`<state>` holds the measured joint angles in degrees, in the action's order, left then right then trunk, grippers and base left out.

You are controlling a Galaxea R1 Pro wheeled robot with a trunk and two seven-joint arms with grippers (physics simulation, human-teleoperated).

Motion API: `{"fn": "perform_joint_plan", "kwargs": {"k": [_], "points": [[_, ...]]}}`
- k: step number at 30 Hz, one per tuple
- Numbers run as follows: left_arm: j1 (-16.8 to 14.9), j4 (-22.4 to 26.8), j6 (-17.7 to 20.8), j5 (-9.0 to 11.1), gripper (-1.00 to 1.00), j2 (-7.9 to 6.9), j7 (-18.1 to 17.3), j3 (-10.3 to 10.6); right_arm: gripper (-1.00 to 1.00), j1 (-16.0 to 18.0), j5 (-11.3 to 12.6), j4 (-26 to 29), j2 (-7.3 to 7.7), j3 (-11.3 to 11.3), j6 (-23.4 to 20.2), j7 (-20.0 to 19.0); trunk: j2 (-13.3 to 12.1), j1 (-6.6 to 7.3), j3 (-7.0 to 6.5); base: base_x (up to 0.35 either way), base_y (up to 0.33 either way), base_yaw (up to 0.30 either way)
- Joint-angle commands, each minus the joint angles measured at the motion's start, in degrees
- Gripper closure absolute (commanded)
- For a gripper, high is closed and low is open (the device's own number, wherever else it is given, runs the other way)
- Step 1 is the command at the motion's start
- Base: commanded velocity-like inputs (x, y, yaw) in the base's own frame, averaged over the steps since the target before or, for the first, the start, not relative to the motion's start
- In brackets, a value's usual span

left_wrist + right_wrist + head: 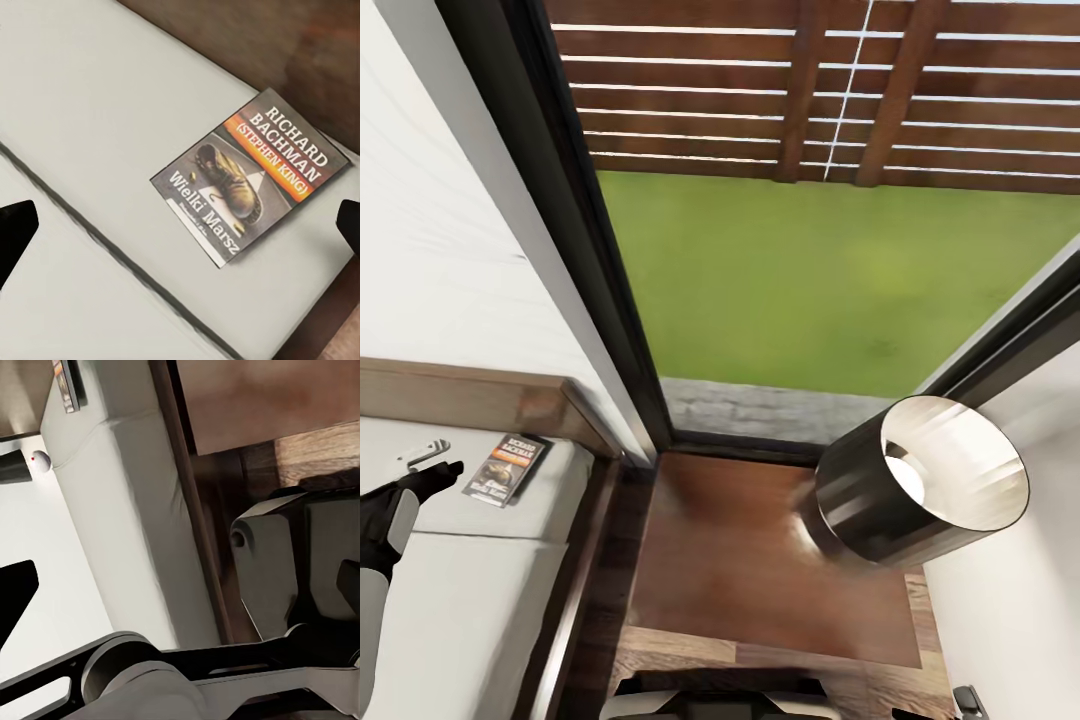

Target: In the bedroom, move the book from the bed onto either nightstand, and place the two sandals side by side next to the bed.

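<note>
The book (505,468) lies flat on the bed's pale mattress (470,600), close to the headboard (460,400) and the mattress's right edge. Its dark cover with the orange band faces up (251,176). My left gripper (450,457) hovers just left of the book, open and holding nothing; in the left wrist view its dark fingertips (15,232) stand wide apart above the mattress. The nightstand (740,570) stands right of the bed under the window. My right gripper (180,592) is open and empty, low beside the bed frame. The sandals are out of view.
A dark cylindrical lamp (920,490) with a white inside stands on the nightstand's right half; its left half is bare. Behind it, a tall dark-framed window (590,250) shows grass and a slatted fence. A white wall (1010,620) closes the right side. My own base (300,562) is near the nightstand.
</note>
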<state>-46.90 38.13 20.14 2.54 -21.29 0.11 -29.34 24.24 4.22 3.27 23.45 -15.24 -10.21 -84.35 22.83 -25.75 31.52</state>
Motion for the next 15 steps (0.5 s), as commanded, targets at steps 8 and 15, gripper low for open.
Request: {"fn": "perform_joint_plan", "kwargs": {"k": [8, 15], "points": [[0.0, 0.0, 0.4, 0.4, -1.0, 0.02, 0.0, -0.2, -1.0, 0.0, 0.4, 0.0, 0.02, 0.3, -0.6, -0.2, 0.1, -0.03, 0.07, 0.039, 0.094, 0.0], [0.0, 0.0, 0.3, 0.4, -1.0, 0.03, 0.0, -0.1, -1.0, 0.0, 0.4, 0.0, 0.02, 0.3, -0.6, -0.2, 0.1, -0.03, 0.07, 0.004, 0.009, 0.0]]}}
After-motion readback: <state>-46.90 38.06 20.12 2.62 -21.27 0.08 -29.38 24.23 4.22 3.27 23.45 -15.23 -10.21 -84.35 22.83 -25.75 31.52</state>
